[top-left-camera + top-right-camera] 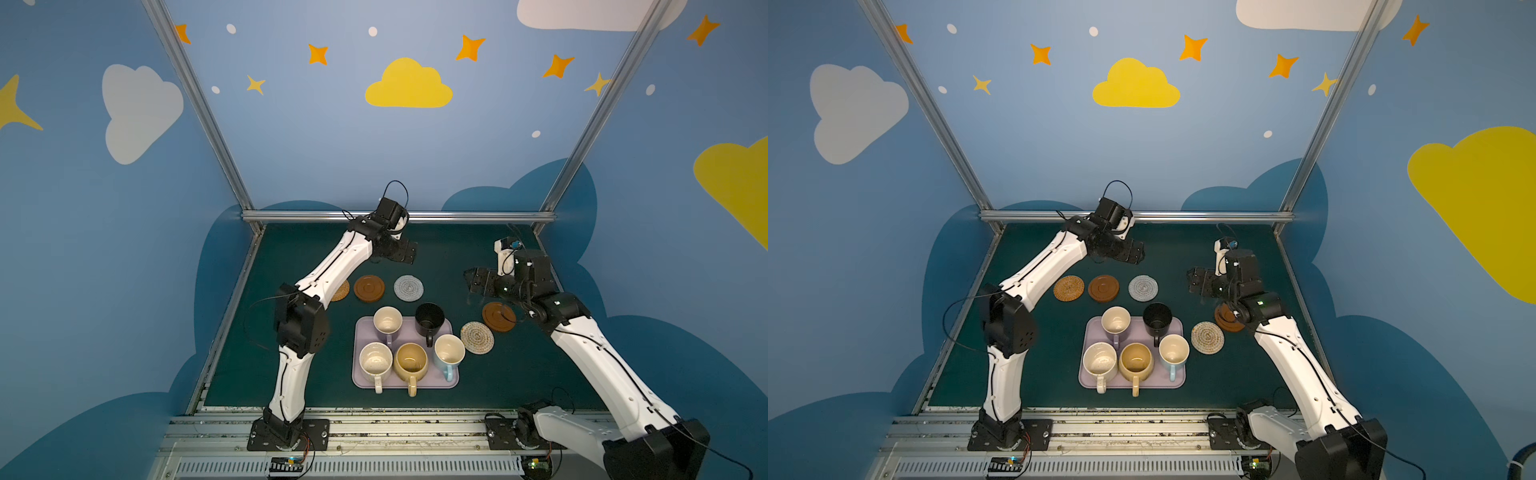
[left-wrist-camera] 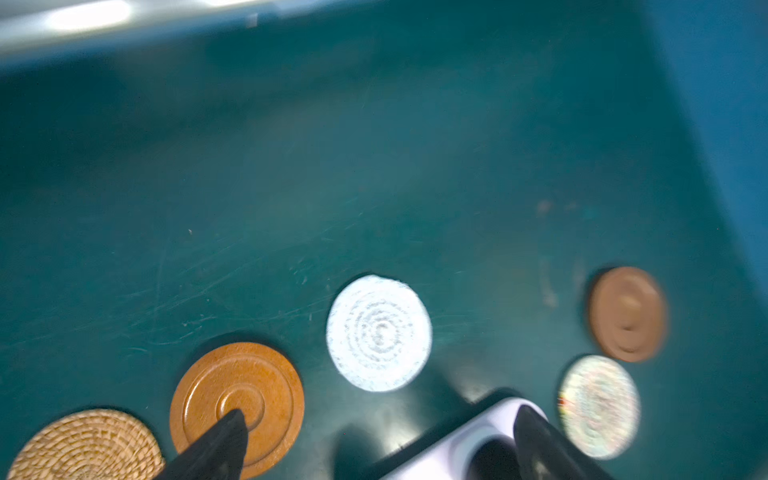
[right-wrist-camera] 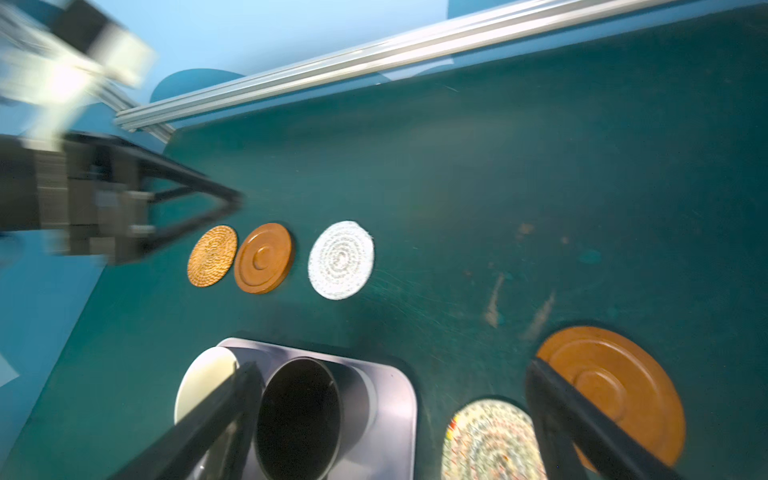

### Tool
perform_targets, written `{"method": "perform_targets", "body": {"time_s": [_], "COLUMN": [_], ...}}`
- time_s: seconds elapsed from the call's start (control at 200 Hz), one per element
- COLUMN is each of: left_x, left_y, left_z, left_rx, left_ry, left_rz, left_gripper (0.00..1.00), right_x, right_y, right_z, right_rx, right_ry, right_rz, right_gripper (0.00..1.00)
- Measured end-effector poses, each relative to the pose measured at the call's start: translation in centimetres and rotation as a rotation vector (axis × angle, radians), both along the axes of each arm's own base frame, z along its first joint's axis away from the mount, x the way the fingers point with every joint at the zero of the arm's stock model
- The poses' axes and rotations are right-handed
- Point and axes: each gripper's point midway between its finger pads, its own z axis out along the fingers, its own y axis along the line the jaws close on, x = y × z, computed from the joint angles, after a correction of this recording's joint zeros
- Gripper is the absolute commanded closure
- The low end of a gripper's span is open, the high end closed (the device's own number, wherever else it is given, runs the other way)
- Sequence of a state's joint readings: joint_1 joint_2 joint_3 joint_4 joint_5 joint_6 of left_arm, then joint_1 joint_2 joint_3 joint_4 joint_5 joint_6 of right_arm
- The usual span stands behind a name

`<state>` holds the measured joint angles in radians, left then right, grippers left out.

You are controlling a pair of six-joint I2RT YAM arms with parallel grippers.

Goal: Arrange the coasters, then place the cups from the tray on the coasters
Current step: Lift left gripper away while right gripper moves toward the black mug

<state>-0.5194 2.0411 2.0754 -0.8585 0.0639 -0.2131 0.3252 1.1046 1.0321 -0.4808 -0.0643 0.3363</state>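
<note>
The tray [image 1: 454, 380] lies at the near middle of the table, its long axis running left to right in both top views. All five cups stand upright on it: lavender [image 1: 387, 321] and black [image 1: 429, 318] at the back, cream [image 1: 375, 360], mustard [image 1: 410, 361] and light blue [image 1: 449, 352] in front. Every handle points toward the robot's bases.

No cup is on a coaster yet, so that whole part is left. The coasters lie flat. The rattan [image 1: 1069, 288], a brown [image 1: 369, 287] and the grey [image 1: 408, 288] form a left-to-right row just beyond the tray. The second brown [image 1: 498, 316] and the beige [image 1: 477, 337] sit close together right of the tray, out of that line. Arranging looks about three-fifths done.

The left gripper [image 1: 409, 252] hangs above the table beyond the row, fingers spread wide and empty. The right gripper [image 1: 471, 282] hovers beyond the second brown, likewise wide and holding nothing.
</note>
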Motion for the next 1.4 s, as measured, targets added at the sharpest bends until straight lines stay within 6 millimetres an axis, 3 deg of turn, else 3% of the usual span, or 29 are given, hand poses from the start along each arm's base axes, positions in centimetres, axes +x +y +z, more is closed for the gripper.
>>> {"method": "perform_targets", "body": {"time_s": [0.12, 0.22, 0.456, 0.726, 0.921, 0.951, 0.976, 1.006, 1.131, 1.402], "left_x": [-2.7, -5.3, -11.0, -14.7, -16.2, -16.4, -16.4, -16.6, -16.9, -17.8], "left_y": [-0.5, -0.9, -1.9, -3.3, -3.8, -3.7, -3.6, -3.6, -3.8, -4.3], "left_z": [3.9, 5.0, 3.3, 2.9, 4.5, 4.6, 4.5, 4.5, 3.7, 2.8], "left_rx": [-0.114, -0.210, -0.418, -0.397, -0.382, -0.381, -0.379, -0.378, -0.365, -0.350], "left_ry": [-0.031, -0.006, 0.140, 0.143, 0.072, 0.066, 0.064, 0.065, 0.078, 0.093], "left_rz": [-0.063, -0.102, -0.155, -0.200, -0.229, -0.228, -0.227, -0.228, -0.231, -0.243], "left_gripper": [0.00, 0.00, 0.00, 0.00, 0.00, 0.00, 0.00, 0.00, 0.00, 0.00], "right_x": [-1.4, -2.9, -6.7, -9.6, -11.1, -11.1, -11.1, -11.0, -10.8, -9.6], "right_y": [-0.4, -0.8, -2.2, -3.3, -3.8, -3.9, -4.0, -4.1, -4.4, -4.5], "right_z": [-2.2, -4.1, -8.1, -13.4, -16.9, -17.4, -17.7, -18.2, -19.5, -20.3], "right_rx": [-0.031, -0.060, -0.113, -0.168, -0.204, -0.214, -0.222, -0.234, -0.258, -0.267], "right_ry": [0.104, 0.205, 0.405, 0.623, 0.750, 0.768, 0.780, 0.791, 0.813, 0.785], "right_rz": [0.007, 0.011, -0.019, -0.057, -0.081, -0.085, -0.088, -0.093, -0.113, -0.137], "right_gripper": [0.02, 0.02, 0.13, 0.19, 0.17, 0.16, 0.06, 0.03, 0.02, 0.19]}}
